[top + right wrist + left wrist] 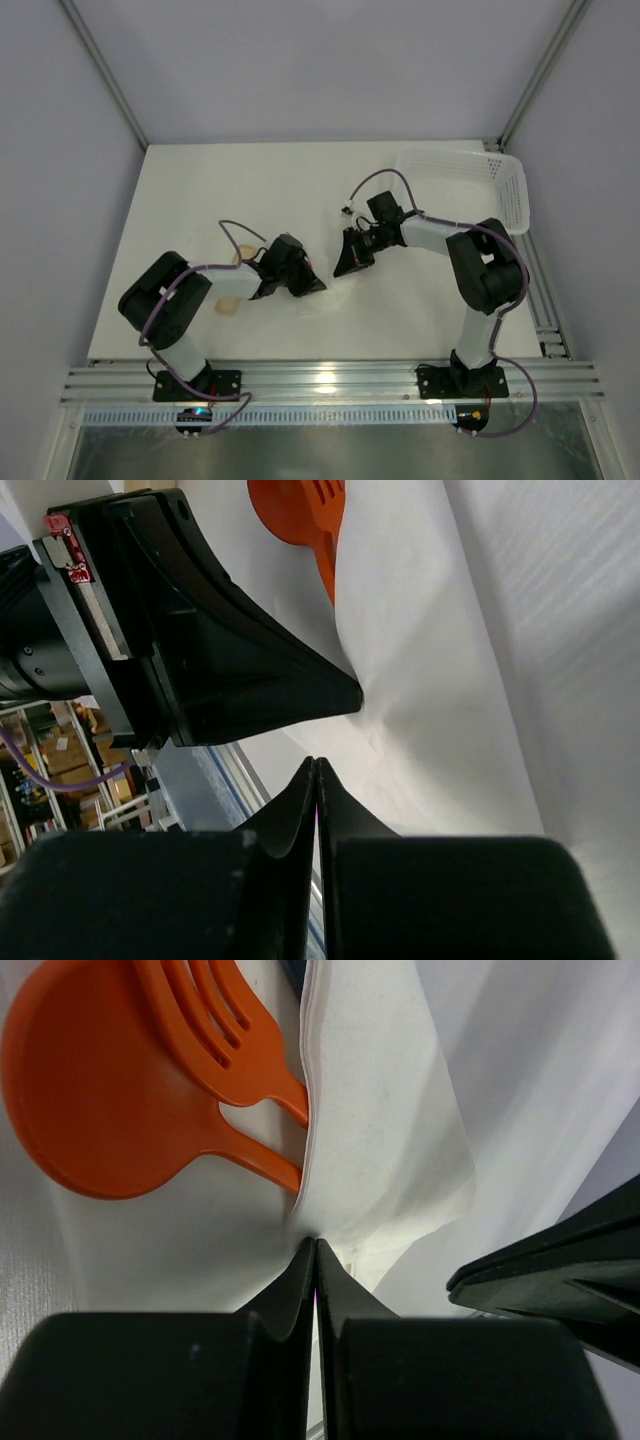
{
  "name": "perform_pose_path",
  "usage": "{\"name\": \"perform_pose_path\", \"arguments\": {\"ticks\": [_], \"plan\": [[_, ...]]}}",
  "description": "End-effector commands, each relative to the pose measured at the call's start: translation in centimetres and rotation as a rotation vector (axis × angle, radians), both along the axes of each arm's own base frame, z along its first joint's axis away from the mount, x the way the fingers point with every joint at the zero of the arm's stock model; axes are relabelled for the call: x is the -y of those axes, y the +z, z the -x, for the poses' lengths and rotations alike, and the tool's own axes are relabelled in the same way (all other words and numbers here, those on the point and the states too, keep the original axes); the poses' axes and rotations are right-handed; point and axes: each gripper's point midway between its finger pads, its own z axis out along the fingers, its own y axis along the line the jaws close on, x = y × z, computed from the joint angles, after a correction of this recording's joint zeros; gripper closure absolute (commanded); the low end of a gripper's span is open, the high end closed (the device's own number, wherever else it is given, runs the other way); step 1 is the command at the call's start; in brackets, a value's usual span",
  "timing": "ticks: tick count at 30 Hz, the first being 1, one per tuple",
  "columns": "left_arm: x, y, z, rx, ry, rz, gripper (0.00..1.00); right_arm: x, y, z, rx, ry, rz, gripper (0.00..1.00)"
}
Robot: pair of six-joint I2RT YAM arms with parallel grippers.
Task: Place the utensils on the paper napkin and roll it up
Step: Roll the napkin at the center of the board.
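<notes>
Left gripper (315, 1250) pinching paper napkin (380, 1110), orange spoon (100, 1090) under fold; right gripper (315, 768) closed

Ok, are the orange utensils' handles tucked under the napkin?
Yes, in the left wrist view the spoon and fork handles disappear beneath the folded napkin.

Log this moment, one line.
left fingers: shut on paper napkin edge | right fingers: shut, empty | orange spoon, orange fork: handles under napkin fold | roll: unfinished

Bright, even light; soft shadows; wrist close-ups slightly blurred.
</notes>
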Motion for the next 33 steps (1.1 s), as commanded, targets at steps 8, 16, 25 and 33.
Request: {"name": "perform_pose_path", "arguments": {"ticks": [8,16,25,33], "plan": [[-1.6,-1.3,0.4,-0.031,0.034,-0.084,1.00,-1.7,-2.5,-1.4,-0.015,0.027,-0.055,0.96],[-1.8,-1.2,0.6,-0.030,0.035,-0.097,1.00,-1.8,-4.5,-2.5,-0.028,0.022,-0.012,0.96],[-2.0,-1.4,1.1,-0.032,0.035,-0.106,1.00,-1.8,-6.1,-3.8,-0.031,0.031,0.052,0.96],[-1.3,0.0,0.5,0.012,-0.007,-0.149,1.00,-1.6,-7.4,-3.8,-0.035,0.048,0.090,0.96]]}}
